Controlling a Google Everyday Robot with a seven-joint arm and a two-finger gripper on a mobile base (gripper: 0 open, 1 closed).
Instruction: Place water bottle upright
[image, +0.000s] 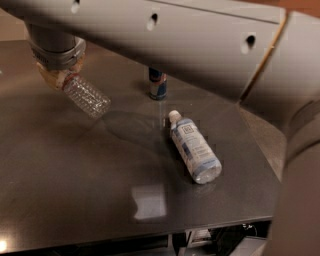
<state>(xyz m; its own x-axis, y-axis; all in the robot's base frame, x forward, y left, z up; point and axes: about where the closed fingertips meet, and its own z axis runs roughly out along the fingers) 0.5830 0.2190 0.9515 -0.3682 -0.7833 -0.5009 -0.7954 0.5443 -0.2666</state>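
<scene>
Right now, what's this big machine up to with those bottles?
A robot arm reaches across a dark table. Its gripper, at the upper left, is shut on the neck end of a small clear water bottle, which hangs tilted with its base slanting down toward the table, not yet upright. A larger bottle lies on its side near the middle, and a can stands behind it. The gripper touches neither.
</scene>
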